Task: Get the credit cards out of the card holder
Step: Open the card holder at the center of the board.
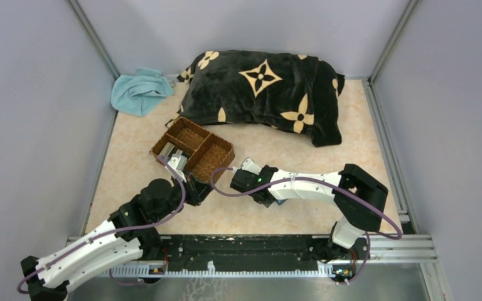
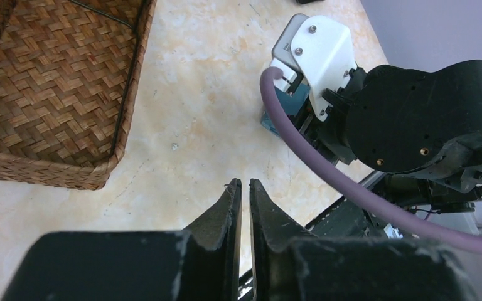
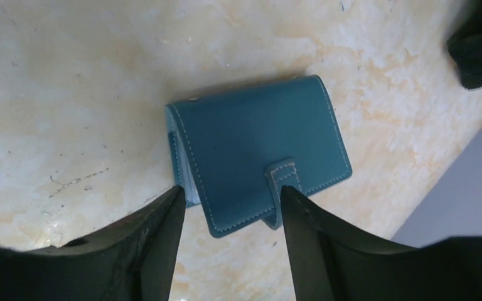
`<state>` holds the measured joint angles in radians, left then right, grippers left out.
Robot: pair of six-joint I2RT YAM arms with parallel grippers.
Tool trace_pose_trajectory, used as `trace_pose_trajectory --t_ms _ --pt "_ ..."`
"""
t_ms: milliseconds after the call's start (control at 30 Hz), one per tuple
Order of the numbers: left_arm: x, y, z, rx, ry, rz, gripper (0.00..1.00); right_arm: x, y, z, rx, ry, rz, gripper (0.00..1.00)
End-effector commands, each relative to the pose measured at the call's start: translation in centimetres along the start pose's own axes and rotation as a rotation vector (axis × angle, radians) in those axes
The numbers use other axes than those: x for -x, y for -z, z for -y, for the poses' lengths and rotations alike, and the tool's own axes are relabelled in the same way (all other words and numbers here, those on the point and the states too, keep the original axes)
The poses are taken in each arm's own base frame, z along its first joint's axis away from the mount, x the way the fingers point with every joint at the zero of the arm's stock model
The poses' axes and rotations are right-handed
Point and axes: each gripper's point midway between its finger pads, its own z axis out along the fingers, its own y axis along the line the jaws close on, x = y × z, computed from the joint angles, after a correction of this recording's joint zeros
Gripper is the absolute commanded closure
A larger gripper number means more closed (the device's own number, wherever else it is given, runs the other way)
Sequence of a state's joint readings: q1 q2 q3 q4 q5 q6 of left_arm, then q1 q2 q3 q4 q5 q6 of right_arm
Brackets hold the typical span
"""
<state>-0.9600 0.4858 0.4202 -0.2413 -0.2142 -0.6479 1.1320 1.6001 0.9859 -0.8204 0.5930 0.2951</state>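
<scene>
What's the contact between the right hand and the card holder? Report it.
Cannot tell. Right wrist view: the right hand straddles the card holder, fingertips meeting its outline, but any height gap is hidden.

The small teal-blue stitched folding card holder [image 3: 257, 147] lies flat and folded shut on the cream marbled table [image 3: 69, 81]. Its clasp tab is fastened over one edge, and a paler lining shows at one side.

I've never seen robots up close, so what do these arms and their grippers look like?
The left arm and right arm share white shells between bulky black joints, each trailing a purple cable. The left gripper and right gripper each have two black, tapering fingers.
</scene>
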Motion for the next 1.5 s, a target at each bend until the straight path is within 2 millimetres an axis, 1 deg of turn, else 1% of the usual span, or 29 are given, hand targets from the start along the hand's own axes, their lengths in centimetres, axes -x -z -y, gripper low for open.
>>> trace_pose_trajectory --t_ms 0,67,200,233,367,467,500,533,567,600,633,667,700,733,833,900,1000,1100,1167,1267,1333,1467 --pt "0.3 0.6 -0.7 0.036 0.001 0.013 0.85 2.6 1.0 1.7 -0.097 -0.031 0.056 0.54" --pt "0.5 0.7 -0.7 0.044 -0.005 0.015 0.85 2.8 1.0 1.9 -0.103 -0.04 0.058 0.7" --pt "0.6 0.8 -0.8 0.051 -0.004 0.016 0.84 2.7 0.6 2.7 -0.135 -0.046 0.046 0.92" --pt "0.6 0.8 -0.8 0.05 -0.002 0.014 0.84 2.7 0.6 3.0 -0.144 -0.055 0.046 1.0" --pt "0.5 0.8 -0.8 0.046 0.004 0.013 0.84 3.2 1.2 3.5 -0.09 -0.12 0.084 1.0" --pt "0.4 0.7 -0.8 0.044 0.004 0.011 0.84 3.9 1.9 3.6 -0.036 -0.121 0.124 1.0" --pt "0.4 0.7 -0.7 0.042 0.006 0.012 0.84 3.8 2.0 3.8 -0.04 -0.12 0.124 0.88" --pt "0.4 0.7 -0.7 0.039 0.006 0.013 0.82 3.7 2.1 4.1 -0.051 -0.128 0.123 0.69" --pt "0.4 0.6 -0.6 0.032 0.005 0.012 0.76 3.6 2.1 4.3 -0.052 -0.137 0.118 0.51" --pt "0.4 0.5 -0.4 0.024 0.001 0.012 0.68 3.5 2.0 4.4 -0.047 -0.141 0.117 0.41" --pt "0.3 0.4 -0.3 0.02 -0.001 0.009 0.6 3.4 1.9 4.3 -0.04 -0.132 0.119 0.35" --pt "0.2 0.2 -0.2 0.014 -0.002 0.005 0.53 3.2 1.8 4.1 -0.029 -0.119 0.12 0.32" --pt "0.1 0.1 -0.1 0.011 -0.005 -0.001 0.49 3.2 1.8 3.9 -0.021 -0.107 0.121 0.3" --pt "-0.1 -0.1 -0.1 0.011 -0.007 -0.007 0.47 3.1 1.8 3.8 -0.021 -0.1 0.12 0.3" --pt "-0.3 -0.4 0.0 0.014 -0.006 -0.02 0.46 3.1 1.8 3.3 -0.036 -0.057 0.108 0.3" --pt "-0.2 -0.4 -0.3 0.027 0.005 -0.016 0.46 2.9 1.5 3.0 -0.061 -0.028 0.082 0.31" --pt "0.6 0.3 -1.2 0.074 0.042 0.03 0.47 2.7 0.9 2.4 -0.096 0.014 0.05 0.34" --pt "1.2 1.4 -1.9 0.092 0.054 0.072 0.47 2.7 1.1 1.9 -0.106 0.039 0.044 0.37" --pt "1.3 2.0 -2.3 0.102 0.052 0.085 0.47 2.2 0.4 1.4 -0.118 0.068 0.008 0.38" --pt "0.9 2.5 -2.9 0.117 0.059 0.08 0.46 1.6 0.1 1.6 -0.149 0.092 -0.023 0.38" --pt "0.6 2.5 -3.1 0.123 0.063 0.073 0.46 1.3 -0.1 2.1 -0.187 0.107 -0.046 0.39" --pt "0.3 2.4 -3.4 0.127 0.073 0.07 0.46 0.8 -0.6 2.2 -0.217 0.135 -0.08 0.41"
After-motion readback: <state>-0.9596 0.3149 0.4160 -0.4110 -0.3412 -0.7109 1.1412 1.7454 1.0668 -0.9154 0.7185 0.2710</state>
